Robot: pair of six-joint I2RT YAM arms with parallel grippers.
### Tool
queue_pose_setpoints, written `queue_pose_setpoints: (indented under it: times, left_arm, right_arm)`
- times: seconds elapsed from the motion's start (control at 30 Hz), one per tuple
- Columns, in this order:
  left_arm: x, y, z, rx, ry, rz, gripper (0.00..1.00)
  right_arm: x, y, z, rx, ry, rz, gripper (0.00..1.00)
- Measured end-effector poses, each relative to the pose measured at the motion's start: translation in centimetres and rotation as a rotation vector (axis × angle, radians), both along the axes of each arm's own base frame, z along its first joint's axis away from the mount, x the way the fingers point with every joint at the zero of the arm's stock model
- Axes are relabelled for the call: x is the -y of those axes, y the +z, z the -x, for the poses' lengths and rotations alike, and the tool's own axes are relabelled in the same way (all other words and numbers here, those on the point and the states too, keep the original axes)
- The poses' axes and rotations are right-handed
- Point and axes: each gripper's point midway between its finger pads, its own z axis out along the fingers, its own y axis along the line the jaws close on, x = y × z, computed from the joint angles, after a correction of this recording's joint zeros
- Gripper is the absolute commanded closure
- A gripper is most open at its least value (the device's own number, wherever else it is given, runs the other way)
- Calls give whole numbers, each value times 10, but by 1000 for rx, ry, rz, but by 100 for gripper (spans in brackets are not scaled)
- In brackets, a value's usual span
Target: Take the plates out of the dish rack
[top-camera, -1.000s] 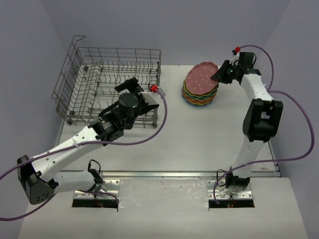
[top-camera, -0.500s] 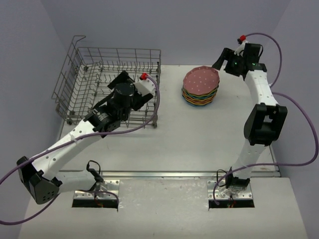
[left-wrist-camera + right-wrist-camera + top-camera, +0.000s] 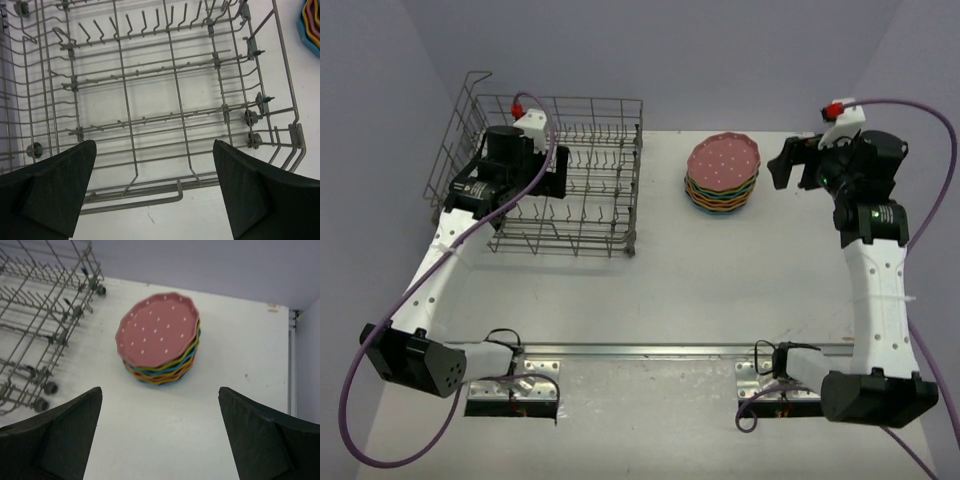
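Observation:
The plates [image 3: 722,175] sit in one stack on the table right of the dish rack, a pink dotted one on top; the right wrist view shows the stack [image 3: 159,335] ahead of the fingers. The grey wire dish rack [image 3: 582,190] stands at the back left, and no plate shows among its tines [image 3: 150,100]. My left gripper [image 3: 552,172] hangs open over the rack's left part, nothing between its fingers [image 3: 60,190]. My right gripper [image 3: 788,165] is open, raised and just right of the stack, apart from it.
The rack's raised wire handle [image 3: 478,78] sticks up at its back left corner. Purple cables [image 3: 620,175] loop from both wrists. Walls close the table at the back and on both sides. A metal rail [image 3: 650,350] runs along the near edge.
My right gripper opened, let the pink plate settle on the stack and drew back to the right. My left arm swung from the rack's front right to its left end.

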Motion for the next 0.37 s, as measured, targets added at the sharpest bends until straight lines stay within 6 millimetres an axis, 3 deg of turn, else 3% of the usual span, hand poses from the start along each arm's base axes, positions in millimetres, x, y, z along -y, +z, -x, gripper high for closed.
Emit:
queue_pose_setpoints:
  times: [0.07, 0.17, 0.27, 0.37]
  left_arm:
    - [-5, -7, 7, -8, 23, 16, 0]
    - [-14, -23, 29, -13, 47, 13, 0]
    - [-24, -24, 48, 3, 71, 8, 0]
    - [-37, -12, 56, 64, 106, 7, 0]
  right_arm:
    - [-5, -22, 23, -25, 18, 7, 1]
    - [-10, -85, 51, -137, 36, -1, 1]
    - [-14, -137, 73, -273, 43, -18, 1]
    - [-16, -145, 78, -296, 52, -25, 1]
